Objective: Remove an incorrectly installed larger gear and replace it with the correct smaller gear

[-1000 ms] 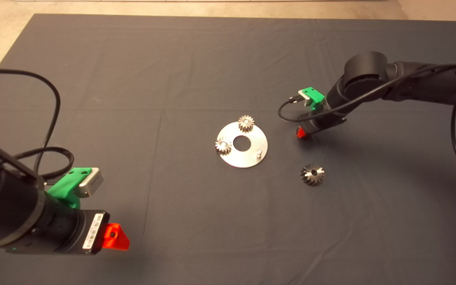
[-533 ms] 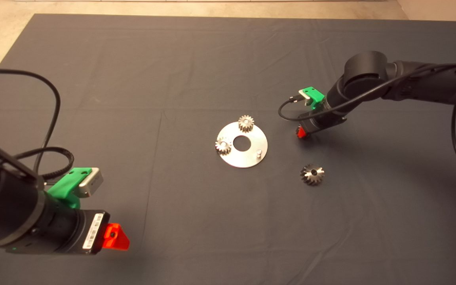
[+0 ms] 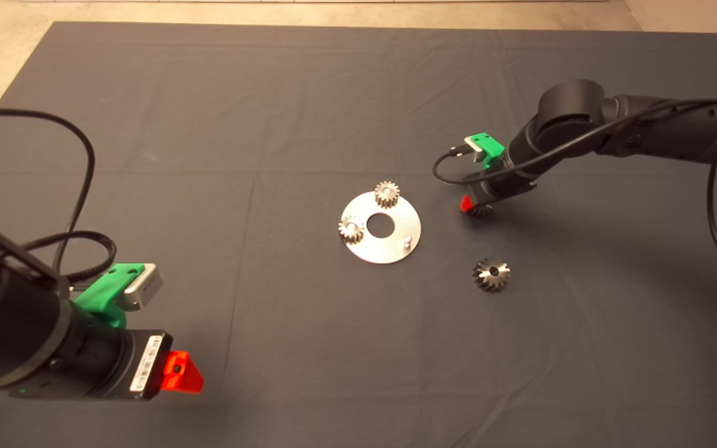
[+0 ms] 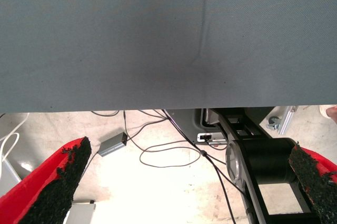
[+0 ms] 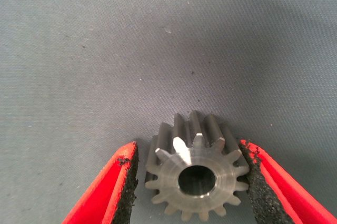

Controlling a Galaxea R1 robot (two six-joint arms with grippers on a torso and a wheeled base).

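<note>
My right gripper (image 3: 474, 208) is just right of the round steel plate (image 3: 396, 249), open around the smaller gear (image 3: 480, 211). In the right wrist view the smaller gear (image 5: 196, 174) sits between the black pads (image 5: 128, 182) of that gripper (image 5: 188, 150), its centre hole facing the camera, over bare mat. The larger gear (image 3: 491, 274), with flared teeth, lies on the mat in front of the right gripper, apart from the plate. My left gripper (image 3: 178, 372) is parked at the lower left, open and empty.
The plate carries two small gears (image 3: 386, 194) (image 3: 351, 229), a centre hole and a bare pin (image 3: 407, 239) on its right side. The left wrist view shows the mat's edge and, beyond it, floor with cables (image 4: 158, 155).
My right gripper has shifted a little to the left, towards the plate. The smaller gear now shows under its fingers. The left arm has not moved.
</note>
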